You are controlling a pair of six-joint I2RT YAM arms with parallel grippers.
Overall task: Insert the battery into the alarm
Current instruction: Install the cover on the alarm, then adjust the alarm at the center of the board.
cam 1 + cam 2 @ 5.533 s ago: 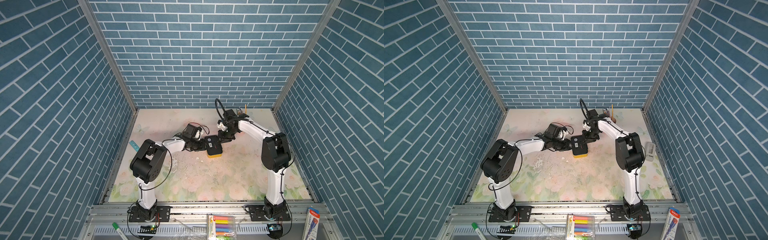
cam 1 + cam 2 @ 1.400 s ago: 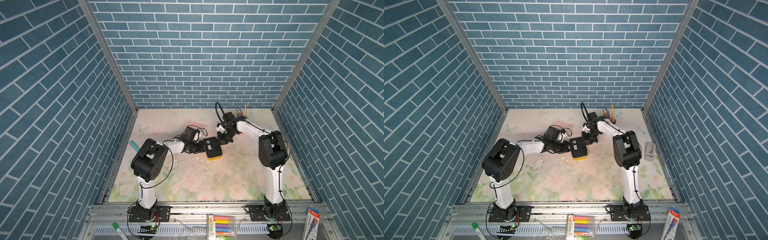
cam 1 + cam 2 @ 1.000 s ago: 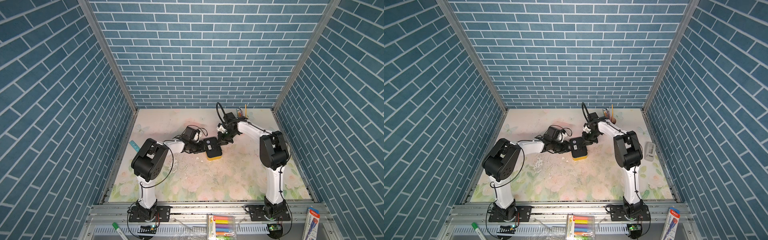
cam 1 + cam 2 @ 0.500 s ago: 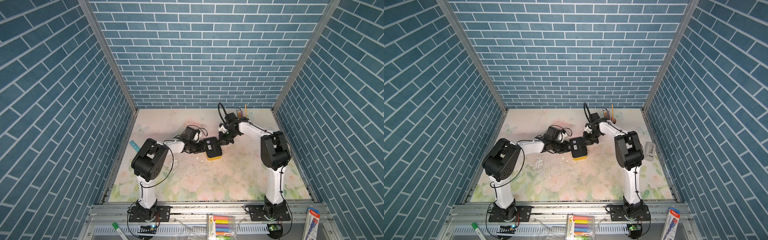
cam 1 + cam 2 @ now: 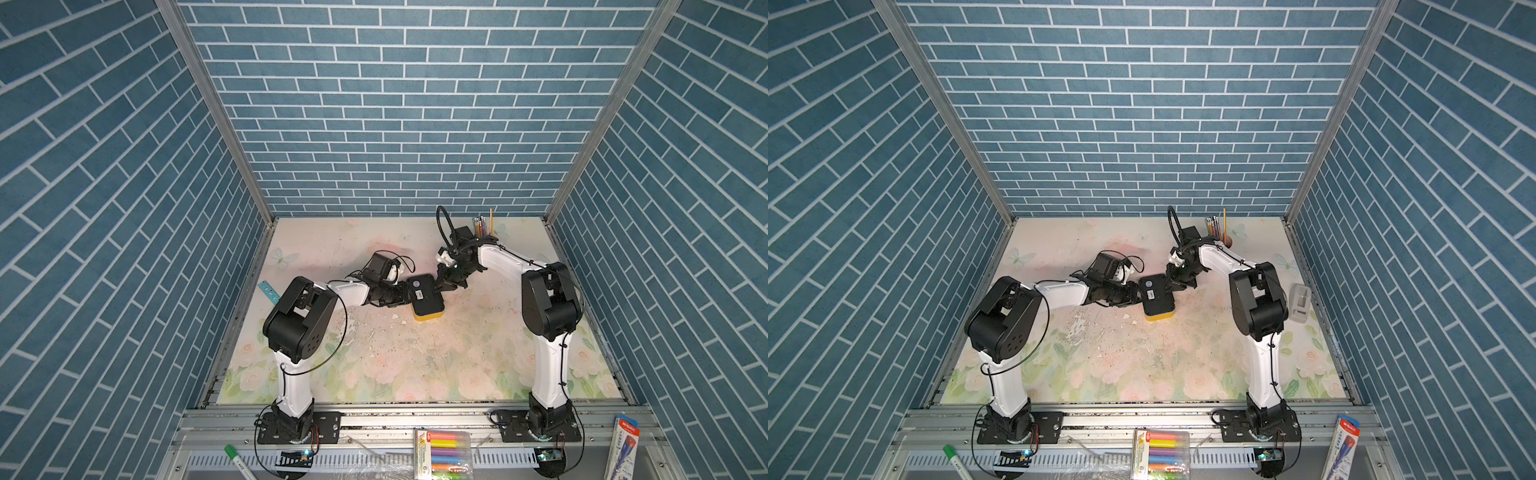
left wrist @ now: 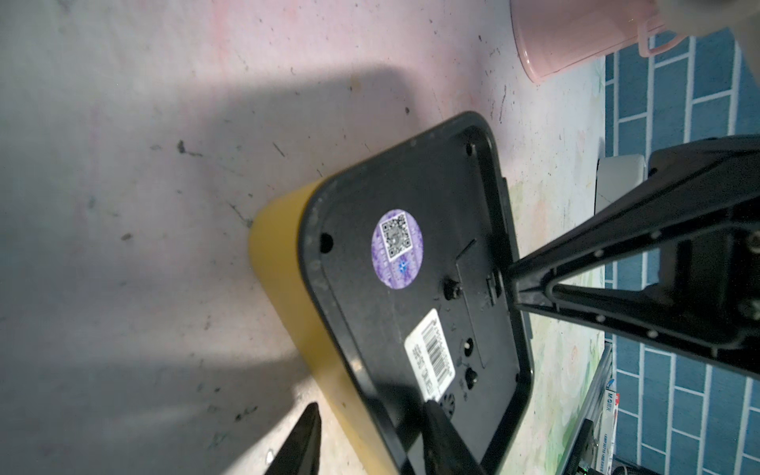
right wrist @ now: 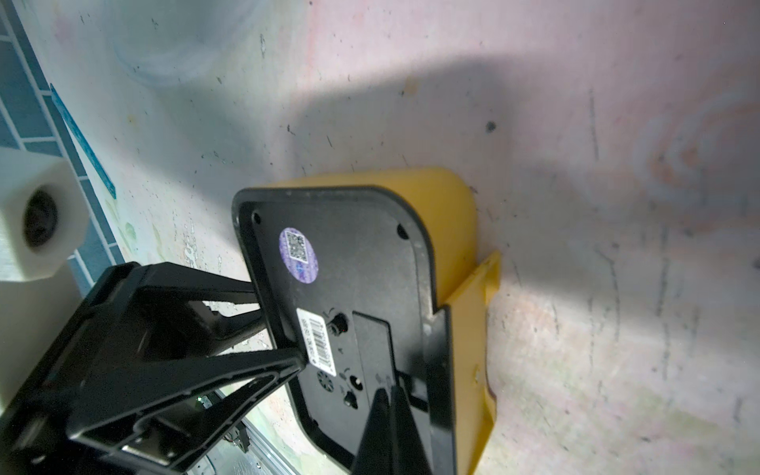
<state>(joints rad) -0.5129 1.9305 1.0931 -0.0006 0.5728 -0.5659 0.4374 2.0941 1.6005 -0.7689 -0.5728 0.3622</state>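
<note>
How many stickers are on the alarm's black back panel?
2. A round purple QR sticker on the back panel of the alarm, and a white barcode label next to it. The right gripper covers part of the panel, so another may be hidden.

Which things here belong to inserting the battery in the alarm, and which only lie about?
For the job: alarm, left pincer gripping it, right pincer shut, tips at it; the battery is not visible.
Only lying about: pink pencil cup, blue ruler, marker pack, green marker, white device.
</note>
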